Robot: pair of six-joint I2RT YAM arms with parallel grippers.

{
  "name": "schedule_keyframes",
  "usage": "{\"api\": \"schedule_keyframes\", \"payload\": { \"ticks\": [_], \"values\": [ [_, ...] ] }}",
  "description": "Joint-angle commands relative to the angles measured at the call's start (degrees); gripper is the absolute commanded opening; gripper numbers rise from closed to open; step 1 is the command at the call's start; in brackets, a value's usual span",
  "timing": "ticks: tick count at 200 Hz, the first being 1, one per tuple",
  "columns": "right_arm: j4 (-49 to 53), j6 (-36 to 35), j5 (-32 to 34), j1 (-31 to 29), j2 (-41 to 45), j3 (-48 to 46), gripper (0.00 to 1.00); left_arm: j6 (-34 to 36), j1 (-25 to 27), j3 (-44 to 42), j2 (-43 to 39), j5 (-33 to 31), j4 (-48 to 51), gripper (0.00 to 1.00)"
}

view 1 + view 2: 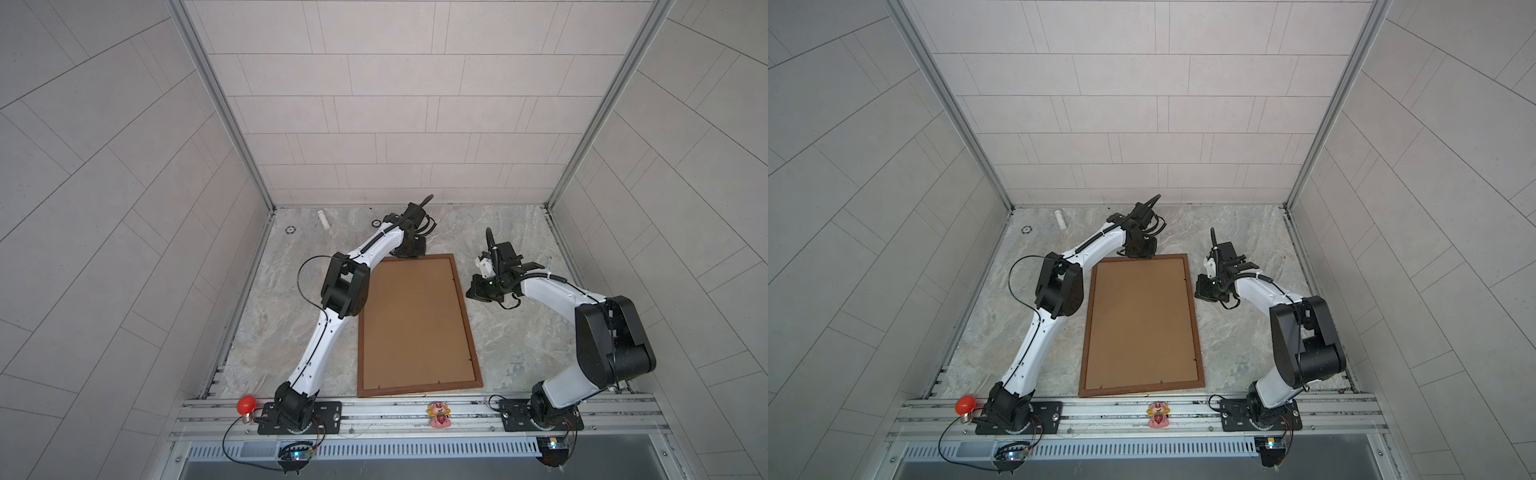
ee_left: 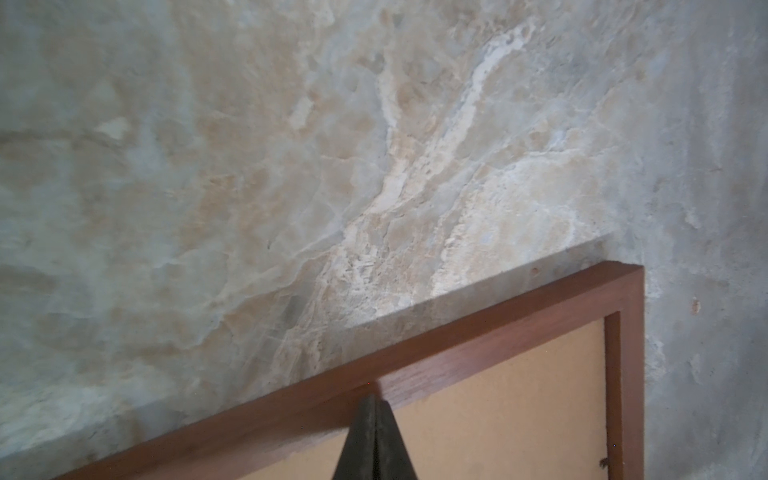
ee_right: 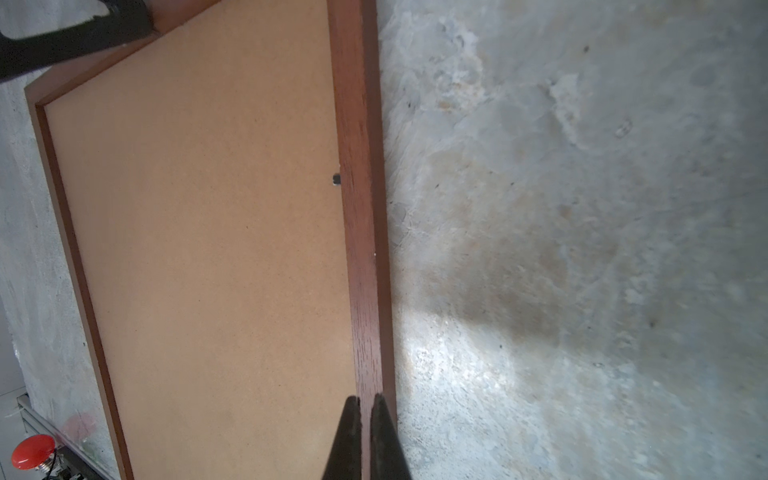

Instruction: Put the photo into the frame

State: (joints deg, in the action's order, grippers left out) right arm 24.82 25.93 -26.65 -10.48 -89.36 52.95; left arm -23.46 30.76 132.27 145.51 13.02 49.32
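Marbled stone tabletop point(image 1: 519, 332), grey tiled walls point(image 1: 395, 104); frame point(image 3: 365, 249) lies flat; left tool point(image 2: 375, 397) pressed together, right tool point(image 3: 365, 400) slightly open.

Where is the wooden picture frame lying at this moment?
In both top views the frame lies flat in the middle, backing board up, near end beside the front rail by the pink figurine, far end under the left end effector.

Reaching far: left arm point(image 1: 313, 349) and right arm point(image 1: 598, 332), elbows raised.
Pointing down: left pincer point(image 2: 375, 401), closed, and right pincer point(image 3: 366, 401), slightly open.
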Motion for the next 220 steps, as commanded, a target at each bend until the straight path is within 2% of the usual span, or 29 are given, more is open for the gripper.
{"api": "schedule_keyframes", "payload": {
  "ticks": [1, 62, 83, 148, 220],
  "values": [
    [0.1, -0.2, 0.1, 0.0, -0.3, -0.1, 0.0, 0.6, 0.9, 1.3, 1.8, 0.0, 1.4, 0.07],
    [-0.2, -0.1, 0.1, 0.0, -0.2, -0.5, 0.0, 0.6, 1.0, 0.6, 1.5, -1.7, 3.7, 0.05],
    [-0.3, -0.2, -0.1, 0.0, -0.5, -0.5, 0.0, 0.4, 1.0, 0.2, 1.5, -1.6, 4.2, 0.0],
    [-0.5, -0.2, -0.3, 0.0, -0.8, -0.6, 0.0, 0.1, 0.9, -0.2, 1.4, -1.7, 6.1, 0.0],
    [-0.6, -0.1, -0.7, 0.2, -1.3, -0.6, 0.0, -0.1, 0.6, -5.1, -1.0, -2.3, 4.5, 0.0]
  ]
}}
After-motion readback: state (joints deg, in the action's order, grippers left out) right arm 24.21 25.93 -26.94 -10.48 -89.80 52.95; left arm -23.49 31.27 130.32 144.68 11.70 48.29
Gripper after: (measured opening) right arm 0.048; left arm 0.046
